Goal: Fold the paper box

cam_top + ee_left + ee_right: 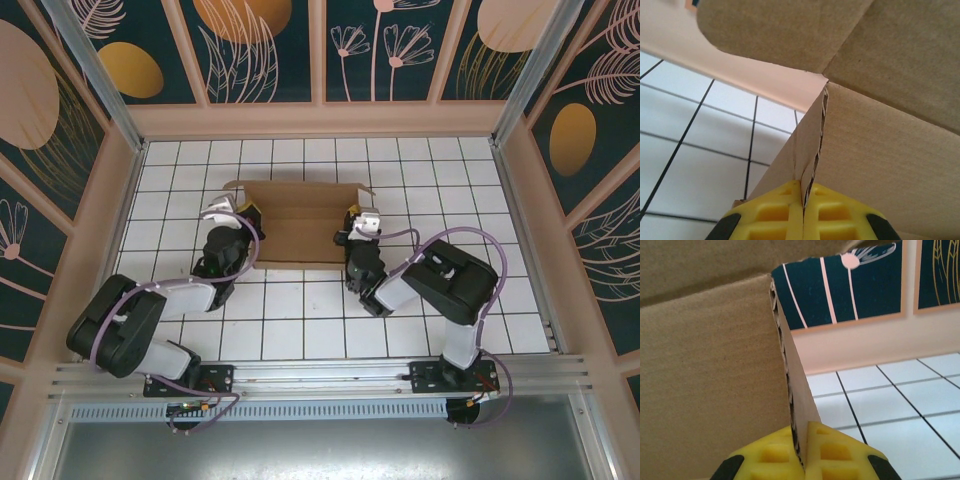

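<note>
Where: plain brown cardboard box (300, 225) in middle of white tiled desk (300, 320) | Grip: left fingers (775, 212) and right fingers (835, 452) each pinch shut on a side wall | Progress: sides up, rest likely not folded yet

This is a robotics lab cell, a purpose-built test enclosure rather than a lived-in room. Two robot arms, the left arm (120, 325) and the right arm (450, 280), are bolted to an aluminium rail (330, 377) at the near edge of a bench (300, 335) tiled in white squares with dark grout lines. Purple cables (257, 243) loop along the arms. Metal corner posts (97, 70) frame the space, and the walls (265, 55) are printed panels (teal, with pale plant outlines and orange discs) set in pinkish trim.
</note>
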You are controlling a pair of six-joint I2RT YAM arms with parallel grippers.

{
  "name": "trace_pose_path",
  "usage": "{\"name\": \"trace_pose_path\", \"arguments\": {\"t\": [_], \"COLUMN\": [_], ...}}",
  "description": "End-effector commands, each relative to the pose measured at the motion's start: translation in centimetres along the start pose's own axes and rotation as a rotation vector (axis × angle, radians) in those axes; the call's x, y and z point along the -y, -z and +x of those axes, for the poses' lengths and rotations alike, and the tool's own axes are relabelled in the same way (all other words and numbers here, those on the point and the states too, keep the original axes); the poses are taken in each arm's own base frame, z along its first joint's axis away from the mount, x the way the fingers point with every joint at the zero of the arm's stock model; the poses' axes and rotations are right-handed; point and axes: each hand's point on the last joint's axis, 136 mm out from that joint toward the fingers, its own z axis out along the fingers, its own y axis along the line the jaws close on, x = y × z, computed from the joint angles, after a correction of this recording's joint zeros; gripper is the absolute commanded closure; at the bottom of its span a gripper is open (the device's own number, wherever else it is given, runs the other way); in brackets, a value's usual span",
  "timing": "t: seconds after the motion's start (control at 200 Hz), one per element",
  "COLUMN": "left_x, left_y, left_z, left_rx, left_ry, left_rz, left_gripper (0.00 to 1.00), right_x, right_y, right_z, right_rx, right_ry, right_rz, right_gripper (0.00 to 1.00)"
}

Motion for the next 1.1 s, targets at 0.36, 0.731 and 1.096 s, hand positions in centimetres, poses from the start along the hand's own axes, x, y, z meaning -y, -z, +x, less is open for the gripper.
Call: {"name": "trace_pose_path", "arguments": {"t": [0.36, 0.731, 1.096], "left_x": [-0.1, -2.1, -4.3], "left_y": [0.1, 2.2, 3.7], "left_z": [7.0, 8.5, 9.9], "left_rx": [-0.164, -0.208, -0.260], "left_ry": [0.041, 0.013, 0.025], "left_rz": [0.092, 0.045, -0.040], "left_gripper": [0.95, 0.94, 0.95], "right_x": [-2.1, 0.3, -0.7], "right_y": [1.5, 4.4, 6.6], "right_z": [3.4, 6.9, 7.4], "right_rx": [-0.141, -0.265, -0.322], "right_ry": [-0.120, -0.126, -0.141], "right_rz": [-0.325, -0.323, -0.407], "right_gripper": [1.00, 1.00, 0.89]}}
